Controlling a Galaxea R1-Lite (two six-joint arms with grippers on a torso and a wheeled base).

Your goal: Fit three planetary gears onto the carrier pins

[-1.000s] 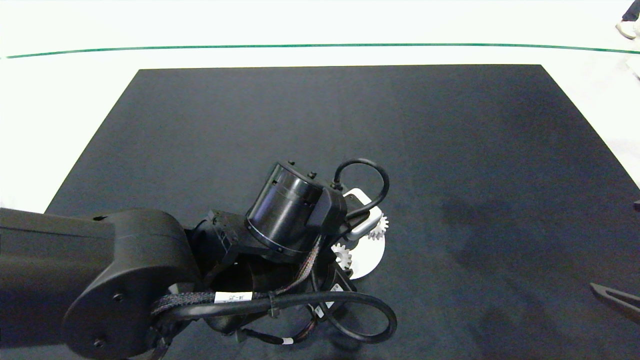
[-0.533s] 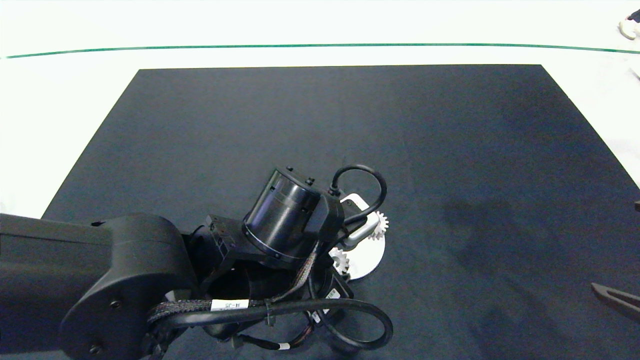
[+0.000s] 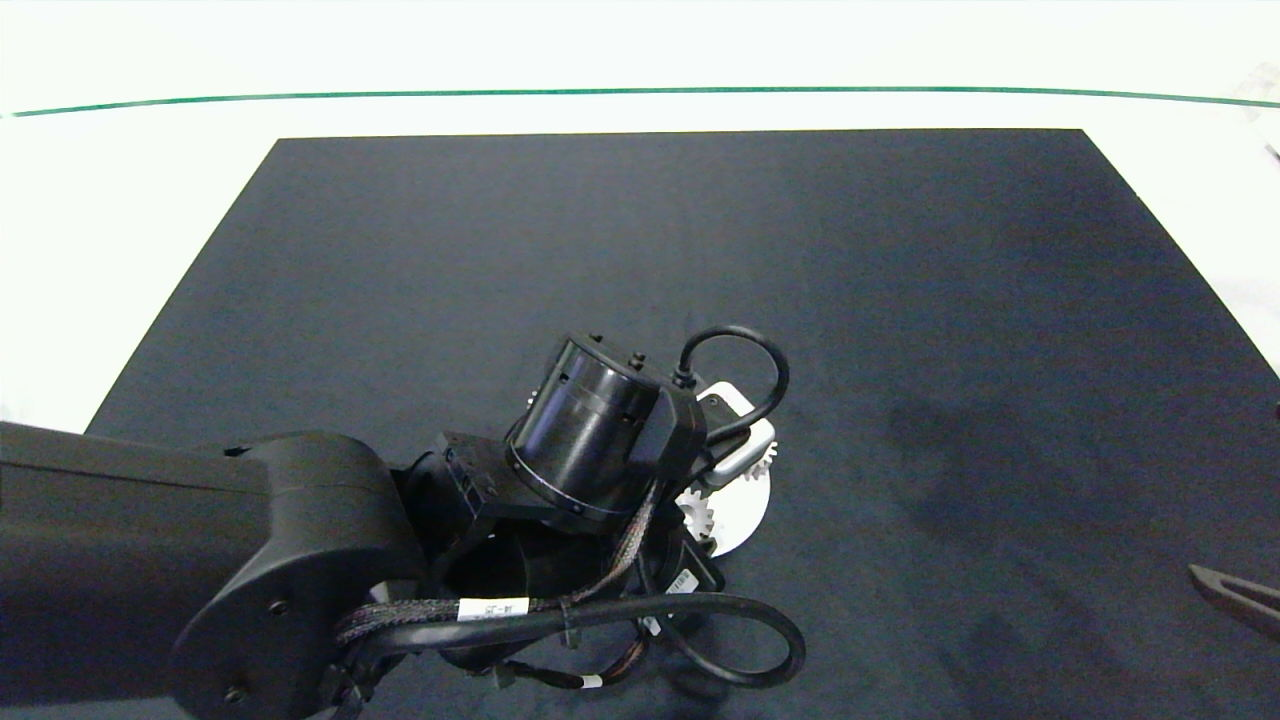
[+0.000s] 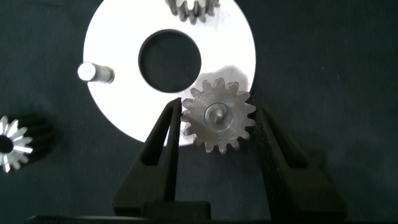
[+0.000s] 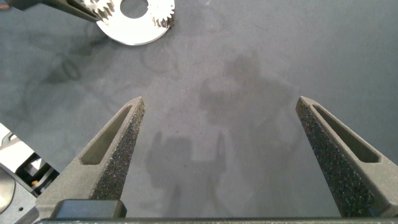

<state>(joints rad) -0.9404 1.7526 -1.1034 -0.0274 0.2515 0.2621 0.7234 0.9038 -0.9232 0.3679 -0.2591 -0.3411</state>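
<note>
Left tool (image 4: 219, 118) closed on gear (image 4: 219, 116) seated on peg; right tool (image 5: 221, 134) open, empty.

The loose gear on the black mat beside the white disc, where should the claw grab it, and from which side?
Grip the loose gear by its toothed rim from above, a finger each side: it seems to lie flat, clear of the white disc. The left claw, gripping a seated gear, is nearest; the right claw idles apart.
</note>
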